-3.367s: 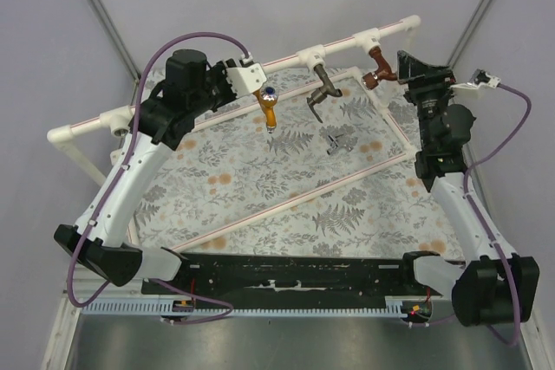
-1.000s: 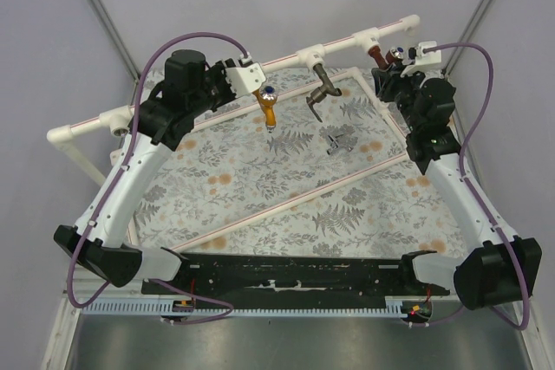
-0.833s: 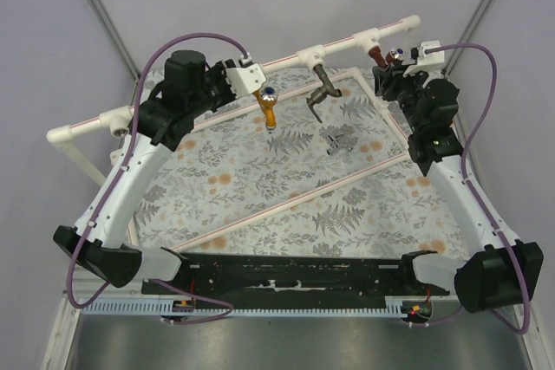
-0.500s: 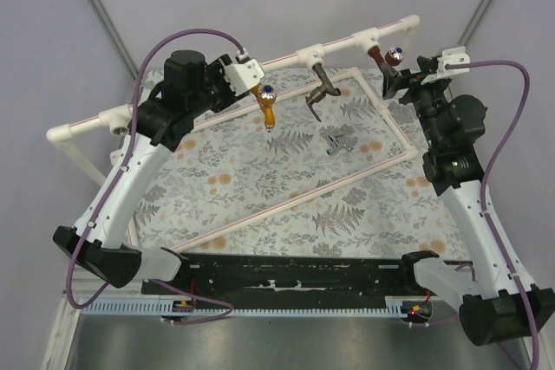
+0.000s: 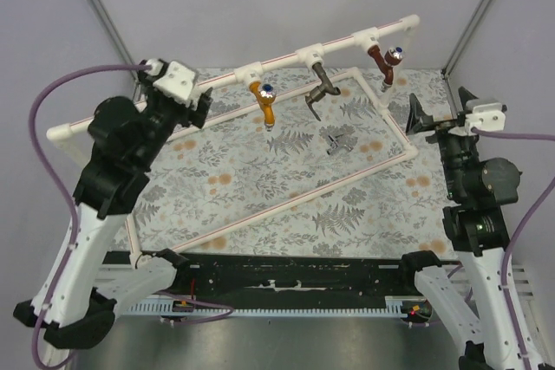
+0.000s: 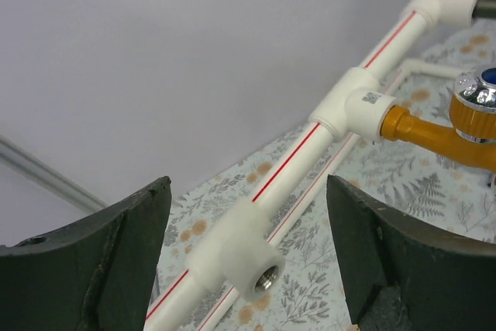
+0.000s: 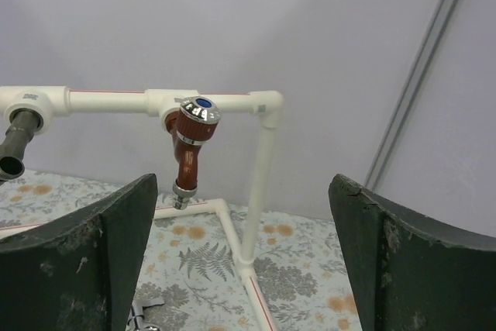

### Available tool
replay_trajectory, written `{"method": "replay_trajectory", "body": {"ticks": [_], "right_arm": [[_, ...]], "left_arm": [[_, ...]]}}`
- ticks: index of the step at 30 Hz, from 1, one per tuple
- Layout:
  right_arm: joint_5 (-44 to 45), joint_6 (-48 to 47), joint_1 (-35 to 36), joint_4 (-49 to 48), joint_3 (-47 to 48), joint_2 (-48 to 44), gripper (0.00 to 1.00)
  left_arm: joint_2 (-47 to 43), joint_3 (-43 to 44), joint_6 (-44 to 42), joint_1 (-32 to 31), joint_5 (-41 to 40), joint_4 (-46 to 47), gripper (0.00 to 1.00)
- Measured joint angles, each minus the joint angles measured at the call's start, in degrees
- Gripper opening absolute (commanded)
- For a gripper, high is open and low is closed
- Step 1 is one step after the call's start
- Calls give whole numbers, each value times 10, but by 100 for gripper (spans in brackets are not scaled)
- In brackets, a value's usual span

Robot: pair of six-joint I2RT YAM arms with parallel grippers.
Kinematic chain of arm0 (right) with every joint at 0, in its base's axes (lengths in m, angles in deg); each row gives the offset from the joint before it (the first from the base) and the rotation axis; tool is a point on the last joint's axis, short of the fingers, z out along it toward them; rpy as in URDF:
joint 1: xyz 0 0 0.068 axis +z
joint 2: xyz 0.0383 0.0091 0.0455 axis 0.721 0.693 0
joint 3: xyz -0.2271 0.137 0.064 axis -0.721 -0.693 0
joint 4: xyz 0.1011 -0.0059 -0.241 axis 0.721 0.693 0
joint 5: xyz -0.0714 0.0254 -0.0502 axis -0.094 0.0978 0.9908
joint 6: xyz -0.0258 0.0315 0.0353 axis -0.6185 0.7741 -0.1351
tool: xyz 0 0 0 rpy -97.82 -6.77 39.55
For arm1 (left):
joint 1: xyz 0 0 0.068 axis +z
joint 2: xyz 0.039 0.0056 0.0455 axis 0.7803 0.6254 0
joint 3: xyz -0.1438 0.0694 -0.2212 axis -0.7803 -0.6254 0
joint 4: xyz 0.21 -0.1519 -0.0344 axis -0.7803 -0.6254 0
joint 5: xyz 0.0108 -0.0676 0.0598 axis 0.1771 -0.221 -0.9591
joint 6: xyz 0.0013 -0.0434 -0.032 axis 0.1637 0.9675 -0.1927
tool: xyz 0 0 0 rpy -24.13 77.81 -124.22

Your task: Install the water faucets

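Faucets, your tally: orange [image 5: 267,103], grey [image 5: 323,88] and red-brown [image 5: 384,62] hang threaded into the far-edge pipe [image 5: 338,45]; silver [image 5: 339,142] lies loose at the centre of the mat [image 5: 260,181], likely awaiting the empty far-left fitting [image 6: 256,260]; left gripper [image 6: 246,187] and right gripper [image 7: 242,184] gape empty.

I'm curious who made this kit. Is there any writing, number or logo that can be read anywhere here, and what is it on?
Nothing here can be read.
Grey stamp on the white T-fitting holding the golden-orange faucet: too blurred to read.
Faint mark on the other T-fitting, holding the dark grey faucet: too small to read.
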Motion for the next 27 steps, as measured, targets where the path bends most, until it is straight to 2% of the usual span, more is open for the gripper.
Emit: {"method": "replay_trajectory", "body": {"ticks": [7, 13, 17, 21, 27], "right_arm": [[61, -18, 0, -29, -99, -124, 98], [91, -3, 0, -24, -151, -179, 98], [119, 15, 0, -12, -178, -205, 98], [139, 29, 0, -7, -192, -223, 98], [146, 41, 0, -21, -230, -240, 98]], "left_arm": [[-210, -175, 114, 0, -129, 109, 88], [-372, -298, 177, 0, -227, 103, 89], [-476, -376, 217, 0, -255, 84, 90], [-548, -415, 232, 0, -256, 67, 90], [-566, -436, 239, 0, -267, 59, 91]]}}
